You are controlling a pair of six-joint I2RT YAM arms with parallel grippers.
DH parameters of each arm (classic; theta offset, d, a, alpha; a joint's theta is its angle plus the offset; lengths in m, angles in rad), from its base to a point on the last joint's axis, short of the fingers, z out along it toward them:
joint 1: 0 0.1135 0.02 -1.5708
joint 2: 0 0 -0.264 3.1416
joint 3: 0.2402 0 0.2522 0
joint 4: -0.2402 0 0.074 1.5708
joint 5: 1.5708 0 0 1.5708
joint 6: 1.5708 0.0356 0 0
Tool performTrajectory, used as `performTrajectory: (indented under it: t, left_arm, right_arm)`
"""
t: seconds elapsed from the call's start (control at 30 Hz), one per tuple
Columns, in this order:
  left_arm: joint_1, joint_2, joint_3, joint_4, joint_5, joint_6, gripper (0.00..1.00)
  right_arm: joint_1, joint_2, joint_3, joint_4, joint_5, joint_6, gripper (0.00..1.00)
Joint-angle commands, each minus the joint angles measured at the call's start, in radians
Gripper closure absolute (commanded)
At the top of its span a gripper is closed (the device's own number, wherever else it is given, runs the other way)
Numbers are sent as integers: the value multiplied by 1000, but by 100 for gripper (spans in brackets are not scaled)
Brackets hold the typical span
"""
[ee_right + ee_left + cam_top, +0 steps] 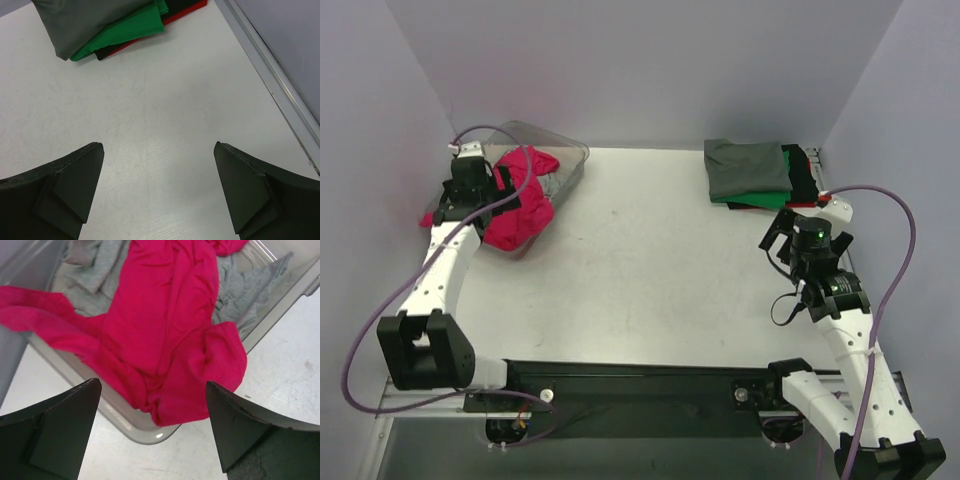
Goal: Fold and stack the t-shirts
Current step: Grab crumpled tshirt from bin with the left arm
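A bright magenta-red t-shirt lies crumpled in the clear bin and spills over its near rim; in the left wrist view this shirt covers a light grey t-shirt. My left gripper hovers over it, and in its own view the gripper is open and holds nothing. At the far right lies a folded stack: a dark grey t-shirt on top, then green, black and red edges. My right gripper stands open just in front of the stack, and in its own view the gripper is over bare table.
The clear plastic bin stands at the far left corner, its near rim just ahead of my left fingers. A raised rail runs along the table's right edge. Grey walls enclose the table on three sides.
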Motion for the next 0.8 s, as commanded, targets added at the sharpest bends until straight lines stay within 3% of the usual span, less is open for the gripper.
performTrajectory:
  t: [0.0,0.2,0.57,0.6,0.77]
  left_arm:
    - [5,118,103,-49,175,20,3]
    - [4,268,97,-63,286,-21,11]
    - [5,339,56,14,315,-52,15]
    - [4,346,54,17,320,-55,24]
    - [5,369,49,28,349,-67,43]
  right_arm:
    - [-5,1,0,-9,3,6,0]
    - [-5,-1,-6,-9,15,5,0]
    - [-7,64,20,-4,-3,0,0]
    - [-7,67,20,-3,-6,0,0]
    - [-7,65,12,2,-6,-3,0]
